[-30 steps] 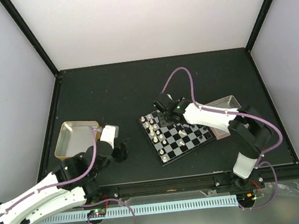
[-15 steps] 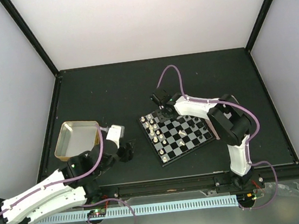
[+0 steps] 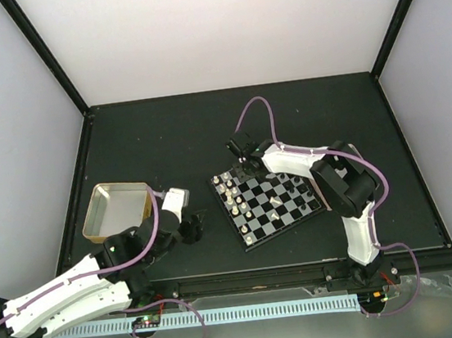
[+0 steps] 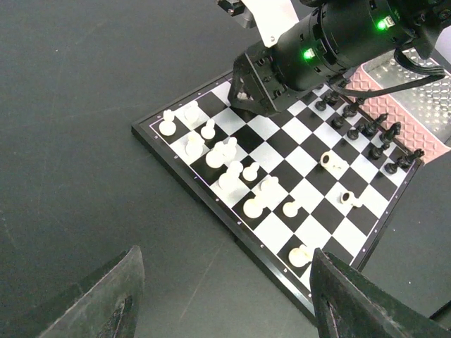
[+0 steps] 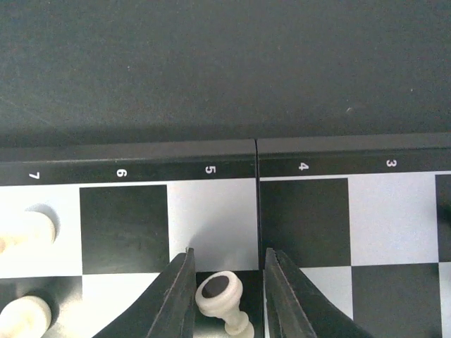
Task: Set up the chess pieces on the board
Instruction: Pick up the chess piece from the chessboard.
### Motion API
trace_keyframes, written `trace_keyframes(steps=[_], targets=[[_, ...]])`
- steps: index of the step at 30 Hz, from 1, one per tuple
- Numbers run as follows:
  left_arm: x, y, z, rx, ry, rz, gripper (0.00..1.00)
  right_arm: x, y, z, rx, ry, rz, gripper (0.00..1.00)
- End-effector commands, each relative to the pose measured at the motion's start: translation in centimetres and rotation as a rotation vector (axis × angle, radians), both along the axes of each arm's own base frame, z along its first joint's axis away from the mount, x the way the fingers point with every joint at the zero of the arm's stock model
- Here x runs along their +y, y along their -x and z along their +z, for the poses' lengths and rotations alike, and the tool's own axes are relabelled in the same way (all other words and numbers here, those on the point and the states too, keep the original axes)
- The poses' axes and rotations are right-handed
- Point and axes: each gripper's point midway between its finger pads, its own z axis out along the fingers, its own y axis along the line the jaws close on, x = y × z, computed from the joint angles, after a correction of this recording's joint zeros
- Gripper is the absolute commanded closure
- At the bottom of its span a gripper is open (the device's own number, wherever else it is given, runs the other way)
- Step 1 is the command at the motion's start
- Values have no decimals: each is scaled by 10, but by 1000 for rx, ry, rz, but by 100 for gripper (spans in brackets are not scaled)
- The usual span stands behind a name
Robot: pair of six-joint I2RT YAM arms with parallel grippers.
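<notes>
Pawn, cream, lies toppled near the far edge of the board, flanked by the right gripper, jaws not yet clamped. Closing off-centre could squirt it into the neighbouring cream pieces. Left gripper hangs wide, holding nothing. Metal tin beside it looks empty.

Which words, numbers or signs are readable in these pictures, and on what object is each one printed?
"7": white digit on the dark rim of the board, right wrist view.
"6": same rim.
"5": same rim.
"4": same rim.
"3": same rim.
In the top view and the left wrist view nothing can be read. If the rim has digits there, they are too small to make out.
</notes>
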Motion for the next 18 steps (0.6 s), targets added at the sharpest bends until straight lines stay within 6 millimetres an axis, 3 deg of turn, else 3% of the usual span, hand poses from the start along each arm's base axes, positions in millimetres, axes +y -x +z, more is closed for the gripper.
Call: trace_keyframes(steps=[1,4,7,11,14,18], targets=[[-3,-1,5,-7,20,-2,34,-3,-8,-10,3,3,-15,72],[-3,-1,4,-5,19,-3,34,-4,-10,-9,-4,-7,-23,76],[-3,-1,4,-4,19,-3,34,-5,-11,-6,-10,-21,-37,86],[-4,-2,4,-5,26,-3,34,-4,-11,9,-33,-78,-78,89],[-9,-4,8,-21,55,-3,34,-1,-8,36,-55,-188,-142,89],[-22,-11,18,-83,112,-23,33,16,7,87,-45,-453,-202,89]])
